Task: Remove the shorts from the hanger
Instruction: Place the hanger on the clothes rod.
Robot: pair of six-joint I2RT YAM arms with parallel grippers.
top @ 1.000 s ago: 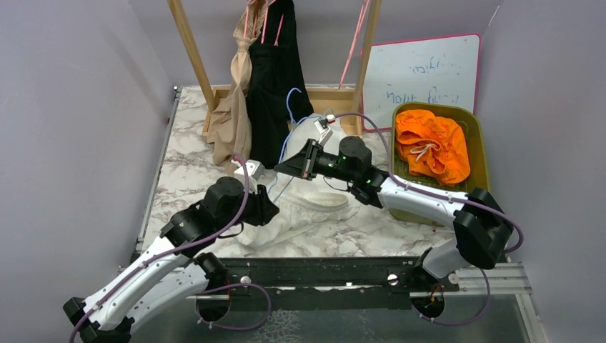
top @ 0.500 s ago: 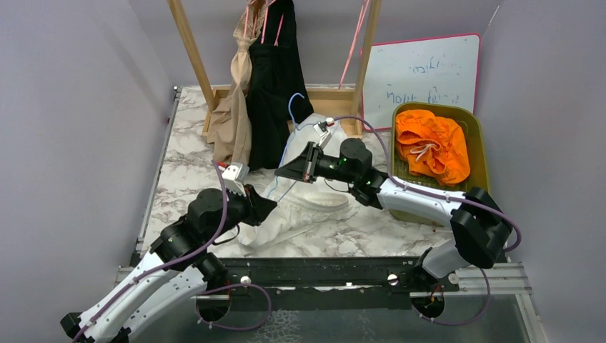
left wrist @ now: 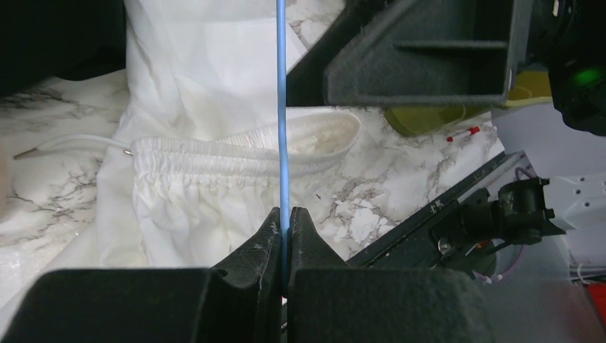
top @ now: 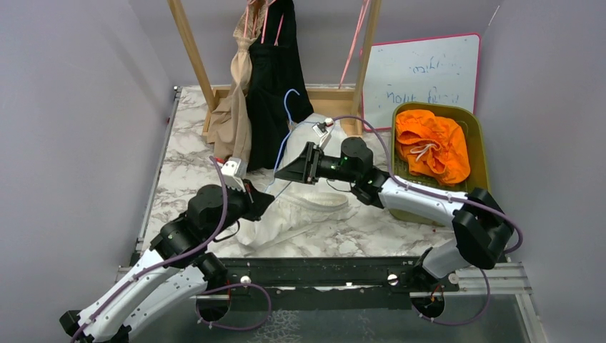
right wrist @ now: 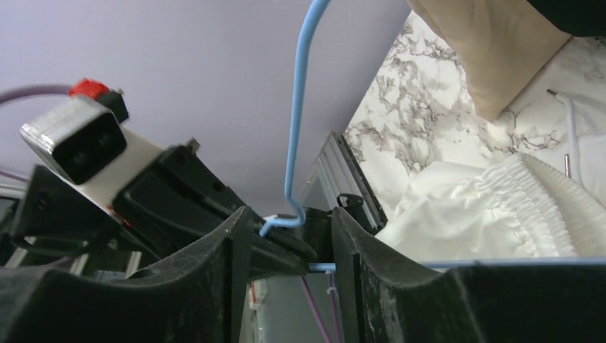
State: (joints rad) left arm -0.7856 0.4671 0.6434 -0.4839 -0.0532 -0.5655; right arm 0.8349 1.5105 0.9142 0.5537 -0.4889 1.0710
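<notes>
my left gripper (left wrist: 286,223) is pinched tight on the thin wire of the blue hanger (left wrist: 281,107). my right gripper (right wrist: 289,229) has its jaws spread, the hanger's bend in the gap between them. the cream-white shorts (top: 304,207) lie crumpled on the marble table (top: 179,171) beneath both. the orange shorts (top: 431,146) sit in the yellow bin (top: 481,136), and the black shorts (top: 275,78) and tan shorts (top: 232,114) hang on the wooden rack (top: 187,43).

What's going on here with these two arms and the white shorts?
The left fingers are shut on a blue wire hanger, held over the cream-white shorts lying on the marble table. The right fingers stand open on either side of the same hanger. The orange shorts sit in the green bin; the tan shorts and black shorts hang on the wooden rack.
</notes>
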